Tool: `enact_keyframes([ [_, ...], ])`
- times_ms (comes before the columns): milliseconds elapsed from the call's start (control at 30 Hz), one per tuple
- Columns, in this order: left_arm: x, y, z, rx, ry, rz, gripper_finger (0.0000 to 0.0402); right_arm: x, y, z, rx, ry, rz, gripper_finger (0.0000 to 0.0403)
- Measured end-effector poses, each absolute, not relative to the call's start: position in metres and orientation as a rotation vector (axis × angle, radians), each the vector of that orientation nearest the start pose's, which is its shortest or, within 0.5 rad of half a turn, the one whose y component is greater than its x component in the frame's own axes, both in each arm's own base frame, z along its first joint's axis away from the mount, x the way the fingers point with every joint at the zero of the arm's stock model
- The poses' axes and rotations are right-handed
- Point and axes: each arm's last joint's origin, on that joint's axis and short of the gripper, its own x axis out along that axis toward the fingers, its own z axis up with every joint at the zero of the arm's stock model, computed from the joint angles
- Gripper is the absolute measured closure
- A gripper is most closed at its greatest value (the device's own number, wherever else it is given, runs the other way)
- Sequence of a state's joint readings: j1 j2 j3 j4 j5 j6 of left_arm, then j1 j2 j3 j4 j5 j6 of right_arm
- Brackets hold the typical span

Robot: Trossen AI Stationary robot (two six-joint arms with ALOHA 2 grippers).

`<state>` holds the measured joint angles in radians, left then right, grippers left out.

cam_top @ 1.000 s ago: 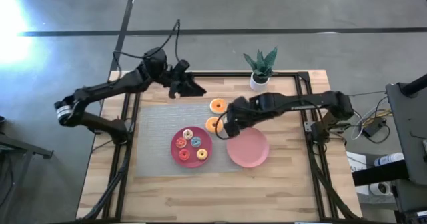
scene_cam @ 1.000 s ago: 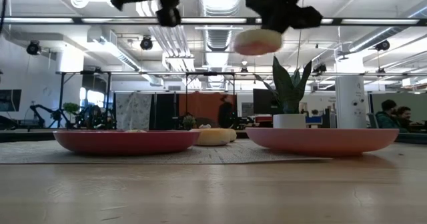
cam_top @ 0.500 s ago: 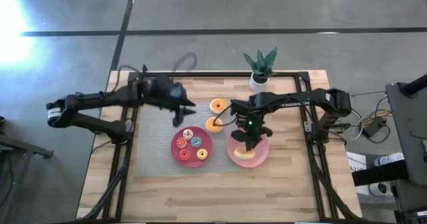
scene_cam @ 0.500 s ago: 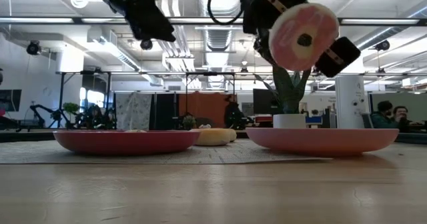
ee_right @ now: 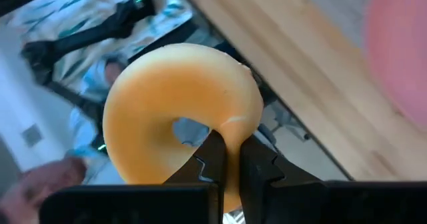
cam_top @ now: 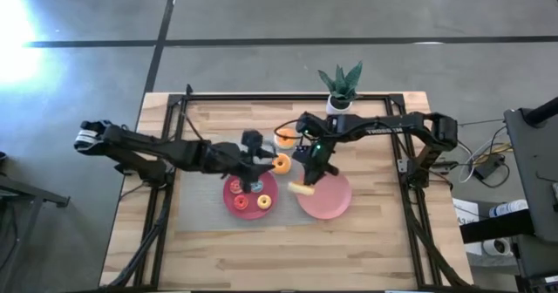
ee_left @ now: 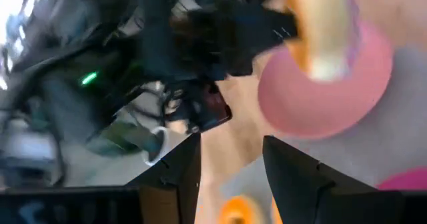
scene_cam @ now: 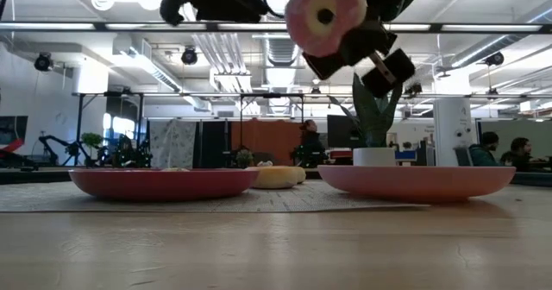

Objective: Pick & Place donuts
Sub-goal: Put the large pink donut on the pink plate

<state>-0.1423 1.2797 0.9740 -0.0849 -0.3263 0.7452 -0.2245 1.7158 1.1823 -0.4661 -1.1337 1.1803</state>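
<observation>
My right gripper is shut on a pink-iced donut, which hangs in the air over the left rim of the pink plate. In the right wrist view the donut's tan underside faces the camera. My left gripper is open and hovers above the far edge of the magenta plate, touching nothing. Small donuts lie on that plate. Two orange donuts lie on the grey mat. My right gripper pinches the donut's ring wall between its two fingers, one fingertip at the hole and the other outside. The donut is lifted clear and tipped on edge, its pink icing facing the table's near side.
A potted plant stands at the table's far edge. The grey mat lies under the magenta plate. The two arms are close together over the middle of the table. Bare wood shows along the near edge.
My right gripper carried the donut from beside the orange donuts out over the pink plate, tipping it from flat to on edge, then back toward the plate's left rim. My left arm swung from the far left corner to above the magenta plate.
</observation>
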Motion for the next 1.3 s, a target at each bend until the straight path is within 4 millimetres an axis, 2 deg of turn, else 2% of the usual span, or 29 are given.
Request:
enact_keyframes([
  [167, 0.293, -0.039, 0.291, 1.125, 0.502, -0.01, 0.0266, 0.343, -0.052, 0.231, 1.672, 1.262, 0.307, 0.039],
  [333, 0.297, -0.049, 0.29, 1.167, 0.474, -0.013, 0.0266, 0.343, -0.052, 0.233, 1.665, 1.252, 0.314, 0.039],
  [467, 0.298, -0.058, 0.299, 1.306, 0.417, 0.049, 0.0266, 0.343, -0.052, 0.232, 1.655, 1.248, 0.321, 0.039],
  [633, 0.298, -0.066, 0.311, 1.221, 0.341, 0.079, 0.0266, 0.343, -0.052, 0.233, 1.632, 1.235, 0.334, 0.039],
  [800, 0.296, -0.074, 0.31, 1.279, 0.337, 0.042, 0.0266, 0.344, -0.053, 0.233, 1.626, 1.226, 0.339, 0.039],
  [967, 0.294, -0.08, 0.308, 1.206, 0.332, 0.03, 0.0266, 0.344, -0.053, 0.233, 1.624, 1.225, 0.335, 0.039],
  [1100, 0.292, -0.084, 0.303, 1.217, 0.349, 0.0, 0.0266, 0.344, -0.053, 0.232, 1.623, 1.224, 0.333, 0.039],
  [1300, 0.292, -0.089, 0.303, 1.045, 0.302, -0.061, 0.0266, 0.344, -0.054, 0.231, 1.613, 1.211, 0.296, 0.039],
])
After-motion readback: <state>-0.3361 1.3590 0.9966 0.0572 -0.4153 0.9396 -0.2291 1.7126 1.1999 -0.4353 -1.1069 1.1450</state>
